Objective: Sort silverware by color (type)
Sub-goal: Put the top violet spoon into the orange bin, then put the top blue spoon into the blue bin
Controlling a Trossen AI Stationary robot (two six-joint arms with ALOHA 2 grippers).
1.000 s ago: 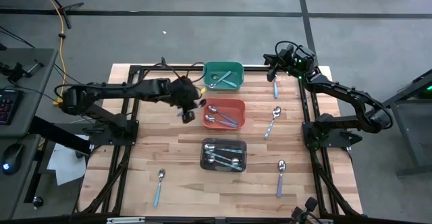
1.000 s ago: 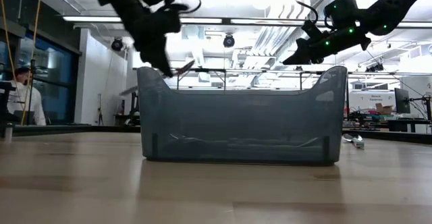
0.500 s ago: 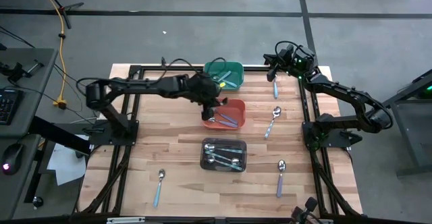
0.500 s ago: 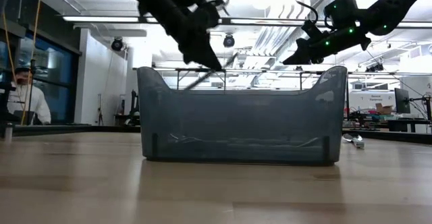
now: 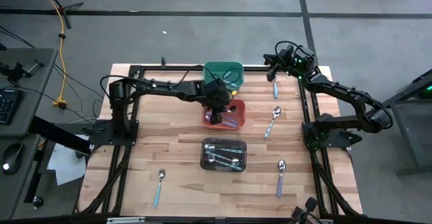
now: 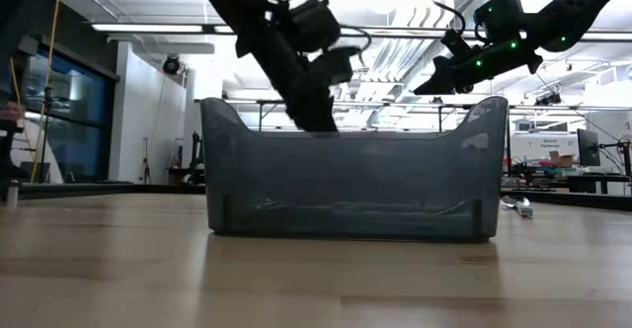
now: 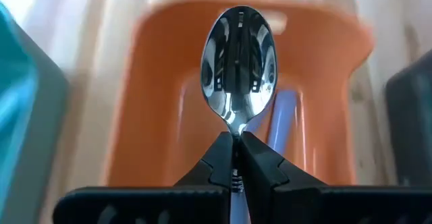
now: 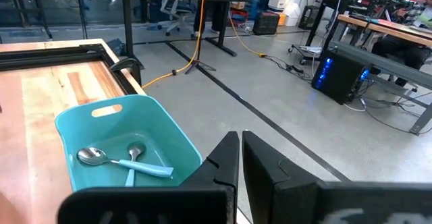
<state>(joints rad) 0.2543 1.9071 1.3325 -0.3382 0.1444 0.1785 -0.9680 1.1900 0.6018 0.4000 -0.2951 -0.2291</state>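
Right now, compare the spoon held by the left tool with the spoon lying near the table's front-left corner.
The held spoon is gripped at the neck by the left tool; the front-left spoon lies untouched on the table.
The held spoon hangs over the orange bin; the front-left one lies apart from all the bins.
Both have shiny silver bowls. The front-left handle looks light blue.

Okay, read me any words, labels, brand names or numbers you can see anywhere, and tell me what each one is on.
None can be read.
Bins: the orange bin, green bin and dark bin show no lettering.
Spoon held in the left gripper: no marking visible.
Room behind: anything written there is too small to read.
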